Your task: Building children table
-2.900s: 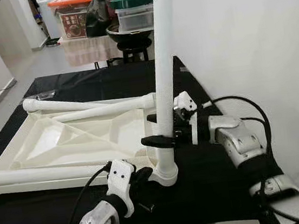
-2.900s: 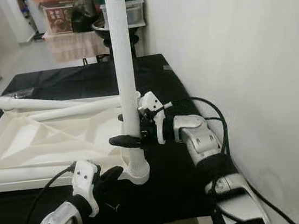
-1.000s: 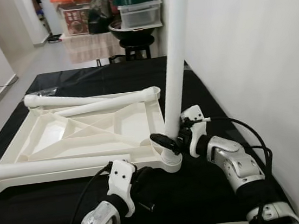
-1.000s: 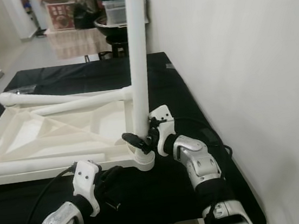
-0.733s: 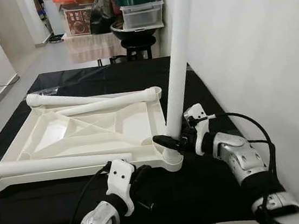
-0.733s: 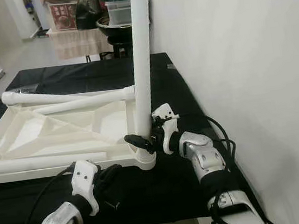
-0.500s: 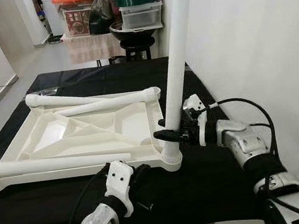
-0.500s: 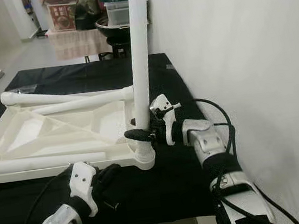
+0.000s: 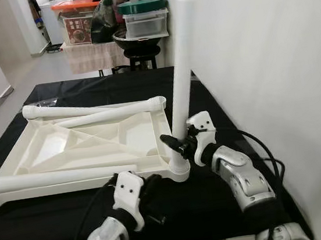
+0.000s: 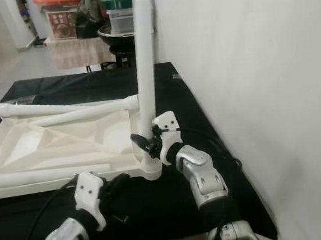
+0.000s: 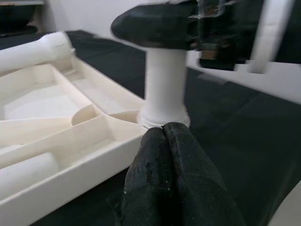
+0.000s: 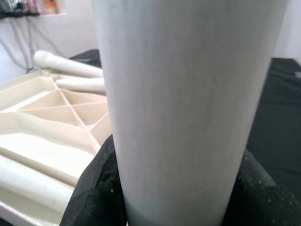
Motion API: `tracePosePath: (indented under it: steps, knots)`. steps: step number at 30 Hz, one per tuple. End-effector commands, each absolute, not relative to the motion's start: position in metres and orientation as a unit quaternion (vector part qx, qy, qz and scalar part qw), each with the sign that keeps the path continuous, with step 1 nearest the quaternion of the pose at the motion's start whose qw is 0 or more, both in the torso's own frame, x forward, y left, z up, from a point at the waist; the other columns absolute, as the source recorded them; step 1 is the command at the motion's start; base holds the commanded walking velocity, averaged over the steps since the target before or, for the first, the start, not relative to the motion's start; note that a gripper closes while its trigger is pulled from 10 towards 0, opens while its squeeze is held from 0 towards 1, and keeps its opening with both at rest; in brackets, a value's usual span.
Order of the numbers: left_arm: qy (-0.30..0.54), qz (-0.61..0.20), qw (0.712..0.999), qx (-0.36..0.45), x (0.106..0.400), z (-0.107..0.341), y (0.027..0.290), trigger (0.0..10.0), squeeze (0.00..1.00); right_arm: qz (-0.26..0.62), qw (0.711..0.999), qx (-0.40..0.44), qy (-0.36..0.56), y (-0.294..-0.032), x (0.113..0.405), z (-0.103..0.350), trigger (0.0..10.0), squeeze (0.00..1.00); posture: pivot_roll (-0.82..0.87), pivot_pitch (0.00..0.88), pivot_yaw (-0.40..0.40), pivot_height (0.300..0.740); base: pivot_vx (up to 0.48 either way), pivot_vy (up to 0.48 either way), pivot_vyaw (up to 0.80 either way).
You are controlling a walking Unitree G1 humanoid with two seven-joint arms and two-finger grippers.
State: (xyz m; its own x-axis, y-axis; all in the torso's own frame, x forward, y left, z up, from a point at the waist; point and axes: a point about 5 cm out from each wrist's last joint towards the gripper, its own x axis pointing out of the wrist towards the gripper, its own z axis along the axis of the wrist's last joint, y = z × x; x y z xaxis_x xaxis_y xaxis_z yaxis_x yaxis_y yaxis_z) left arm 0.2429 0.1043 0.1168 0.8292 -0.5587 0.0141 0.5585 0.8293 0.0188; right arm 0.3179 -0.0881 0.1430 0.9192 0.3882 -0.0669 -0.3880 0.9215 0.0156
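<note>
A cream-white plastic children's tabletop (image 9: 87, 143) lies upside down, ribbed underside up, on the black-covered desk (image 9: 229, 199). Three white tube legs (image 9: 98, 113) lie along its edges, and a fourth leg (image 9: 180, 65) stands upright in the corner socket nearest the robot's right. The right hand (image 9: 177, 144) grips this upright leg low down, fingers clasped around it. The left hand (image 11: 163, 136), fingers pressed together, rests beside the tabletop's near rim, just short of the socket.
</note>
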Motion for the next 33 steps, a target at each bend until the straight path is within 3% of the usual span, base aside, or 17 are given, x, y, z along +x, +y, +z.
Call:
tracePosePath:
  steps: [1, 6, 7, 8, 9, 10, 14, 18, 19, 21, 22, 24, 25, 27, 32, 33]
  knots:
    - [-0.010, -0.294, 0.956, 0.006, 0.243, 0.118, 0.105, 10.0, 0.00, 0.208, 0.973, -0.004, 0.100, -0.084, 0.312, 0.119, 0.0, 0.00, 0.00, 0.000, -0.023, 0.740, 0.000, 0.000, 0.00]
    - [-0.011, -0.295, 0.956, 0.003, 0.244, 0.119, 0.104, 10.0, 0.00, 0.189, 0.974, 0.011, 0.125, -0.095, 0.319, 0.111, 0.0, 0.00, 0.02, 0.000, -0.037, 0.740, 0.000, 0.000, 0.00]
    - [-0.012, -0.292, 0.956, 0.004, 0.244, 0.119, 0.105, 10.0, 0.00, 0.187, 0.974, 0.009, 0.128, -0.093, 0.318, 0.112, 3.4, 0.00, 0.02, 0.000, -0.036, 0.740, 0.000, 0.000, 0.00]
    - [-0.012, -0.292, 0.956, 0.004, 0.244, 0.119, 0.105, 10.0, 0.00, 0.187, 0.974, 0.009, 0.128, -0.093, 0.318, 0.112, 3.4, 0.00, 0.02, 0.000, -0.036, 0.740, 0.000, 0.000, 0.00]
    - [-0.012, -0.289, 0.957, 0.005, 0.244, 0.119, 0.105, 10.0, 0.00, 0.203, 0.971, 0.021, 0.125, -0.087, 0.315, 0.117, 10.0, 0.00, 0.02, 0.000, -0.035, 0.740, 0.000, 0.000, 0.00]
    - [-0.011, -0.290, 0.957, 0.004, 0.244, 0.119, 0.105, 10.0, 0.00, 0.225, 0.967, 0.028, 0.118, -0.082, 0.314, 0.121, 10.0, 1.00, 0.02, 0.000, -0.033, 0.740, 0.000, 0.000, 0.00]
    - [-0.009, -0.294, 0.956, 0.000, 0.246, 0.119, 0.105, 10.0, 0.00, 0.295, 0.952, 0.033, 0.072, -0.073, 0.313, 0.145, 10.0, 1.00, 0.02, 0.000, -0.031, 0.740, 0.000, 0.000, 0.00]
    - [-0.009, -0.294, 0.956, 0.000, 0.247, 0.118, 0.104, 10.0, 0.00, 0.358, 0.933, 0.017, 0.031, -0.079, 0.324, 0.162, 10.0, 1.00, 0.03, 0.000, -0.038, 0.740, 0.000, 0.000, 0.00]
    - [-0.008, -0.293, 0.956, 0.000, 0.247, 0.118, 0.103, 10.0, 0.00, 0.408, 0.913, 0.000, 0.017, -0.085, 0.329, 0.170, 10.0, 0.67, 0.03, 0.000, -0.040, 0.740, 0.000, 0.000, 0.00]
    - [-0.008, -0.293, 0.956, 0.000, 0.248, 0.117, 0.103, 10.0, 0.00, 0.432, 0.902, -0.010, 0.011, -0.088, 0.330, 0.174, 10.0, 0.67, 0.03, 0.000, -0.040, 0.740, 0.000, 0.000, 0.00]
    - [-0.008, -0.293, 0.956, 0.001, 0.248, 0.117, 0.103, 10.0, 0.00, 0.464, 0.885, -0.022, 0.006, -0.091, 0.331, 0.178, 10.0, 0.00, 0.03, 0.000, -0.041, 0.740, 0.000, 0.000, 0.00]
    - [-0.007, -0.293, 0.956, 0.001, 0.248, 0.117, 0.103, 10.0, 0.00, 0.485, 0.874, -0.030, 0.004, -0.094, 0.332, 0.181, 10.0, 0.00, 0.03, 0.000, -0.041, 0.740, 0.000, 0.000, 0.00]
    - [-0.006, -0.294, 0.956, 0.001, 0.249, 0.116, 0.103, 10.0, 0.00, 0.542, 0.838, -0.055, 0.005, -0.102, 0.335, 0.188, 10.0, 0.00, 0.03, 0.000, -0.040, 0.740, 0.000, 0.000, 0.00]
    - [-0.005, -0.294, 0.956, 0.000, 0.249, 0.115, 0.102, 10.0, 0.00, 0.565, 0.823, -0.059, 0.015, -0.108, 0.338, 0.190, 10.0, 0.00, 0.04, 0.000, -0.039, 0.740, 0.000, 0.000, 0.00]
    - [-0.002, -0.295, 0.955, 0.000, 0.250, 0.113, 0.101, 10.0, 0.00, 0.577, 0.814, -0.058, 0.035, -0.117, 0.350, 0.192, 10.0, 0.00, 0.04, 0.000, -0.043, 0.740, 0.000, 0.000, 0.00]
    - [-0.002, -0.296, 0.955, 0.000, 0.250, 0.113, 0.101, 10.0, 0.00, 0.577, 0.814, -0.057, 0.035, -0.119, 0.353, 0.193, 9.1, 0.00, 0.04, 0.000, -0.043, 0.740, 0.000, 0.000, 0.00]
